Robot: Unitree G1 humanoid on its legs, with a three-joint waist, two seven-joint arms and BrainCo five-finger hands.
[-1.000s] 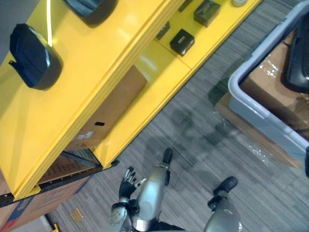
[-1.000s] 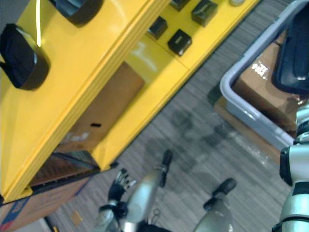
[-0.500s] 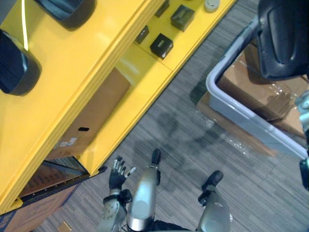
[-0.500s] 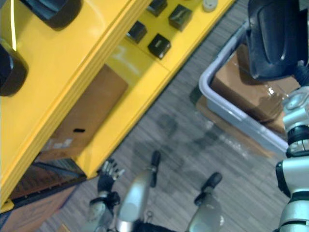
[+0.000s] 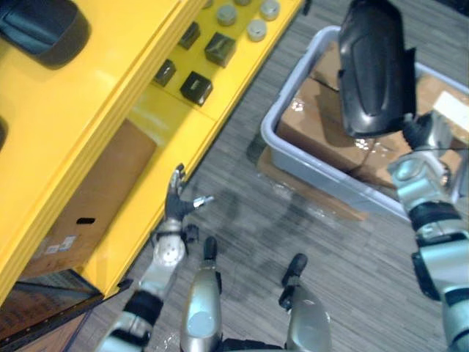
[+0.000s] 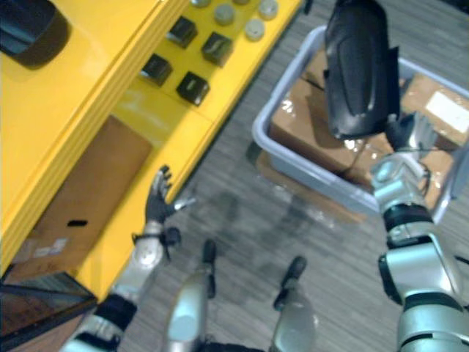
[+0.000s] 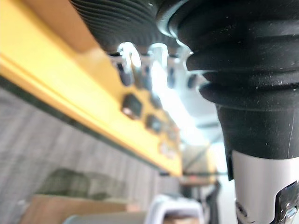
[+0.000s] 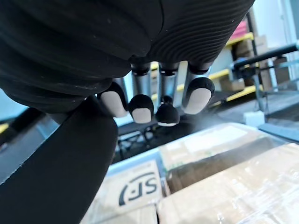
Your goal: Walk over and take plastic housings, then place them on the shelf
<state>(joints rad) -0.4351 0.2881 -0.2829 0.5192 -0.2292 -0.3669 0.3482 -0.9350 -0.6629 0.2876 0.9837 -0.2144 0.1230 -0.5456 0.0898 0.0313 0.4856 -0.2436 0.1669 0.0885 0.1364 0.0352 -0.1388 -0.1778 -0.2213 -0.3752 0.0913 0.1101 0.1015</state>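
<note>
While the right robot hand [image 5: 423,136] clasps the black plastic housing [image 5: 374,70] by its near end, the housing extends forward and left from that hand, over the grey bin [image 5: 287,92]. The left robot hand [image 5: 174,205] hangs with fingers spread, just beside the yellow shelf [image 5: 110,95].

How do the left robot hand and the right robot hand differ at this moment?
The left robot hand is open, its fingers spread, and holds nothing; the right robot hand is curled on a dark plastic housing. The left robot hand is beside the edge of the yellow shelf; the right robot hand is over the grey bin. Both have silver fingers with dark tips.
</note>
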